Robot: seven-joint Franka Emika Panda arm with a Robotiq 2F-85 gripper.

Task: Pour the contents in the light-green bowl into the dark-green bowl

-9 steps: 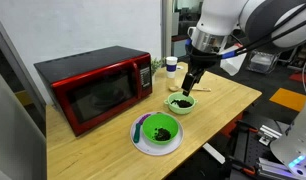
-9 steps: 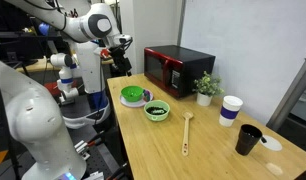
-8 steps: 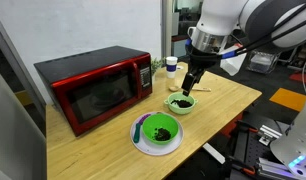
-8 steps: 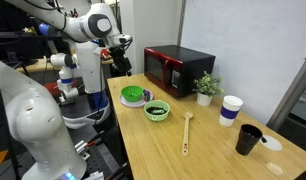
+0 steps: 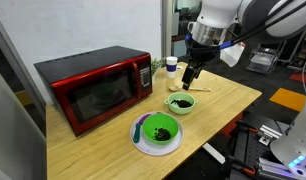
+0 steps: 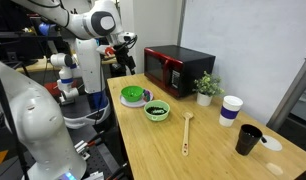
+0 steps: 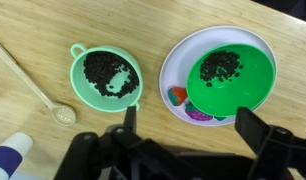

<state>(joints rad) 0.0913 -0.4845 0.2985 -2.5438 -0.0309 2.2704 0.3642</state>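
The end effector (image 7: 188,125) is hovering spread and empty. Pinching the rim of the light-green bowl (image 7: 77,88) too shallowly would probably risk slippage, spilling the contents (image 7: 105,70) short of the dark-green bowl (image 7: 251,90).

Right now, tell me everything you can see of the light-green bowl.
The light-green bowl is small, round and pale mint, plastic by its look, with a small loop on its rim and a tab opposite. It stands upright on the wooden table and holds dark clumpy contents that leave part of its floor bare. Nothing grips it; the gripper hangs open above, clear of it.
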